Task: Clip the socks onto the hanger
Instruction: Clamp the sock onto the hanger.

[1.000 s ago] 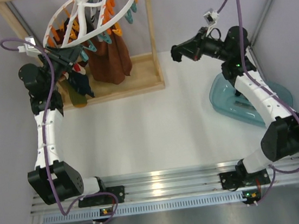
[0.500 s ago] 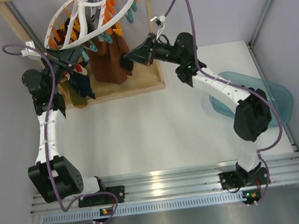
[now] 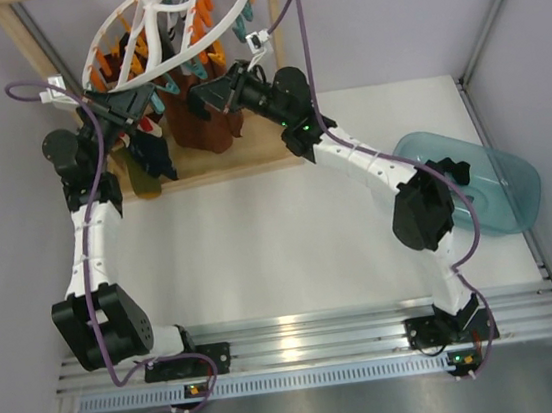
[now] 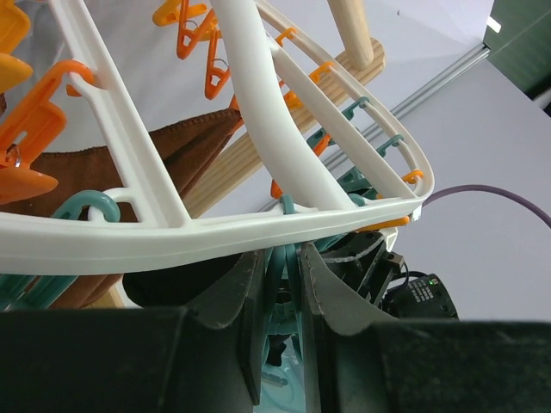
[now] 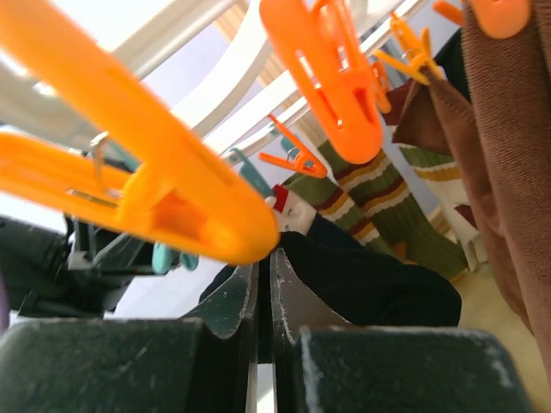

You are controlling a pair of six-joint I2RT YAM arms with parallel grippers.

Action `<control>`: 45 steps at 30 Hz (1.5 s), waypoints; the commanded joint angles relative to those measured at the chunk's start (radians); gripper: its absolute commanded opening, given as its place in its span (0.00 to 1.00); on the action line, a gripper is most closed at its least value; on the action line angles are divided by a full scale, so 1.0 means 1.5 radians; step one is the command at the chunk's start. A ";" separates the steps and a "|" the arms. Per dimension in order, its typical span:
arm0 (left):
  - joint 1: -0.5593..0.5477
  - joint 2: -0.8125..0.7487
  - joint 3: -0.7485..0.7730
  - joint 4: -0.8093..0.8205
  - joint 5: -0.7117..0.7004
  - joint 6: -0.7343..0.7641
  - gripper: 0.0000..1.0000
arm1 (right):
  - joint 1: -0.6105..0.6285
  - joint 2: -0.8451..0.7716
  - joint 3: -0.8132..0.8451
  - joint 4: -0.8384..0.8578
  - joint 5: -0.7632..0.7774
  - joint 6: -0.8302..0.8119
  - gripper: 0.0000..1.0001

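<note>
Top external view: the hanger (image 3: 145, 26), a round white plastic wheel of smooth spokes ringed with glossy orange and teal pegs, hangs tilted at upper left inside a pale wooden frame (image 3: 250, 154). Soft rust-brown cloth (image 3: 208, 124) and a black sock (image 3: 157, 159) dangle below it. The left gripper (image 3: 147, 101) still pinches a teal clip (image 4: 279, 265) narrowly under the rim. The right gripper (image 3: 198, 95), fingers pressed together, has swung from above the translucent teal tub (image 3: 501, 189) at right across to the hanger; whether it holds anything is unclear. Matte white table (image 3: 280, 236), grey walls.
</note>
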State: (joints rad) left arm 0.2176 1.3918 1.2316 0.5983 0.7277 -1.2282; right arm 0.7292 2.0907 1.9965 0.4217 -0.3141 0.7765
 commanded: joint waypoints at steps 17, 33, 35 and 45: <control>-0.008 -0.018 -0.030 0.098 0.047 0.012 0.00 | 0.084 0.036 0.087 -0.022 0.151 -0.019 0.00; -0.019 -0.029 -0.041 0.099 0.021 0.074 0.00 | 0.107 0.027 0.057 -0.138 0.242 0.056 0.00; -0.019 -0.028 -0.030 0.080 0.038 0.099 0.00 | 0.106 0.023 0.053 -0.141 0.237 0.075 0.00; -0.020 -0.029 -0.006 0.035 0.056 0.179 0.00 | 0.108 0.040 0.093 -0.104 0.212 0.073 0.00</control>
State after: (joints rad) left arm 0.1967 1.3769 1.1915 0.6724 0.6964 -1.0172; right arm 0.8722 2.1384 2.0758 0.2115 0.0174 0.8799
